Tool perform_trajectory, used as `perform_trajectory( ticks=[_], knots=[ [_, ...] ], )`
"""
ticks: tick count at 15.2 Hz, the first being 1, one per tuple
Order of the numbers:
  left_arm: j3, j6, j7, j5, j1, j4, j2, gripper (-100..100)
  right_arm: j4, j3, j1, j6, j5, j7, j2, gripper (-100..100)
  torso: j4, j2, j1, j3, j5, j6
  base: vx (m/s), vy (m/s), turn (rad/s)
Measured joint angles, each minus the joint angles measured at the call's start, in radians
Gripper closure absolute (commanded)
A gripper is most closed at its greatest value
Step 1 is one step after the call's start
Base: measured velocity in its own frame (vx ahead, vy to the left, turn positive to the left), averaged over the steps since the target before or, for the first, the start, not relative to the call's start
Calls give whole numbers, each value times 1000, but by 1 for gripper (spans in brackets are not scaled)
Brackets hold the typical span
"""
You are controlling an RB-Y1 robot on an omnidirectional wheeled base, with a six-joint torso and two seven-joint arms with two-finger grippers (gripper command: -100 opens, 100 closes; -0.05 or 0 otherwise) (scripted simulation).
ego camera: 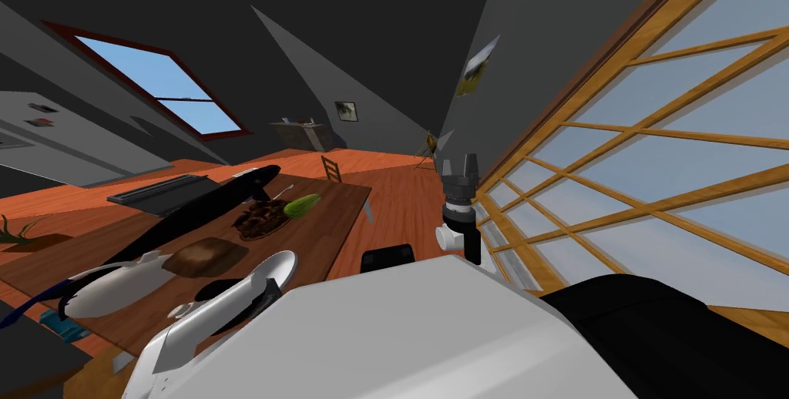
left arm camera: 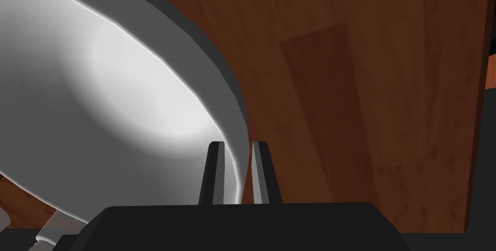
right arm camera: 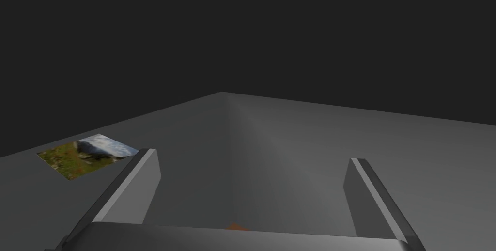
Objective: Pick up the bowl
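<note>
Our left hand (left arm camera: 237,173) is pinched narrow on the rim of the white bowl (left arm camera: 121,93), which seems tilted above the brown wooden table (left arm camera: 363,93); our right hand (right arm camera: 252,185) stands wide open, raised beside the big window (ego camera: 655,148)

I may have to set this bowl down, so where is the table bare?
Bare wood runs along the table edge between the bowl, gripped at its rim by the left tool, and the green vegetable, and on past it to the far corner. It is crowded beside the bowl: brown board, dish of dark food.
</note>
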Motion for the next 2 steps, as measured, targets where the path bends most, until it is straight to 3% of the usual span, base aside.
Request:
perform_trajectory(
  ticks=[2],
  knots=[
    [7, 27, -2, 5, 6, -29, -1, 100, 0, 0, 0, 0, 0, 0, 0, 0, 0, 0, -1, 0, 0, 0, 1, -9, -18]
  ],
)
